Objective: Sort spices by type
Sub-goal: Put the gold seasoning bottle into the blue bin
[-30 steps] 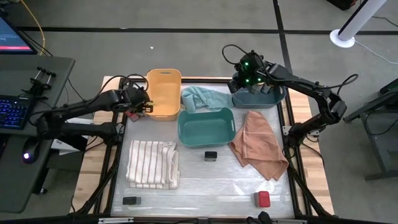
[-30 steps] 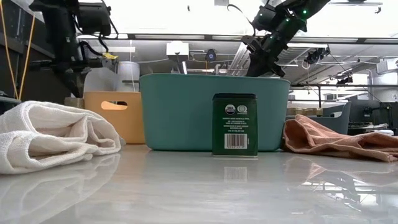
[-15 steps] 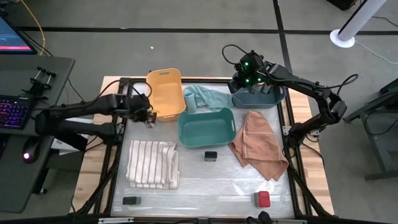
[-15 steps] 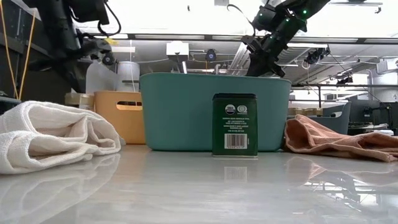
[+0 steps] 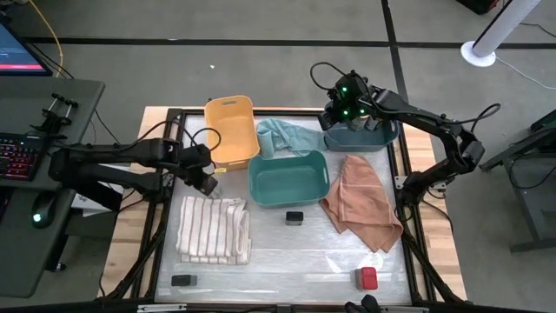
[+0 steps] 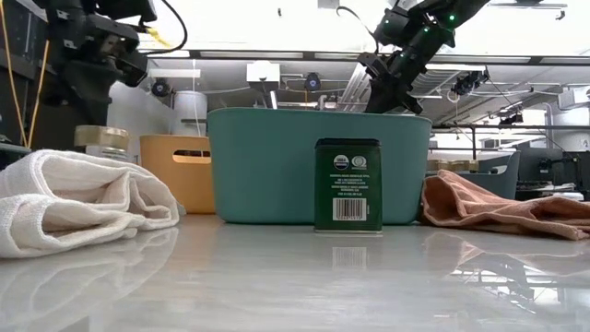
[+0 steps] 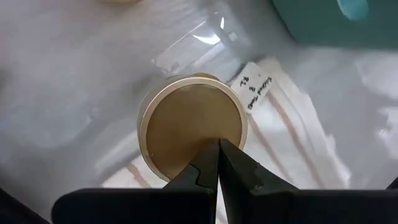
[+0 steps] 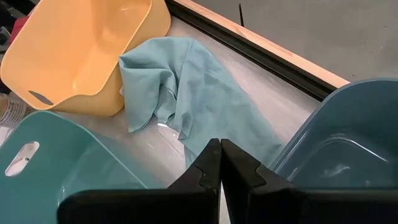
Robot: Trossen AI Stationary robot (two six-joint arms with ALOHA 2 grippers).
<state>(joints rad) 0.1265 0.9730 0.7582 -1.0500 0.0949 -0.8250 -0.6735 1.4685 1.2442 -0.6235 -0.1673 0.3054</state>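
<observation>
A round jar with a tan lid [image 7: 186,118] stands on the table at the far edge of the striped cloth [image 5: 213,228]; it also shows in the low view [image 6: 101,140]. My left gripper [image 5: 208,181] is shut and hangs above this lid [image 7: 217,148], clear of it in the low view. My right gripper [image 5: 335,117] is shut and empty in the air, over the left rim of the blue-grey bin [image 5: 360,137]. A dark tin [image 5: 294,217] stands upright in front of the teal bin [image 6: 348,184]. Another black tin [image 5: 182,280] and a red-topped jar [image 5: 367,278] sit near the front edge.
A yellow bin [image 5: 230,130] stands at the far left, a teal bin [image 5: 287,176] in the middle. A teal cloth [image 5: 285,136] lies between the bins and an orange cloth [image 5: 360,202] lies to the right. A clear jar [image 8: 9,109] stands beside the yellow bin.
My left gripper has gone from beside the yellow bin toward the table's near edge, ending above the tan-lidded jar at the striped cloth's far edge. The yellow bin has turned a little.
</observation>
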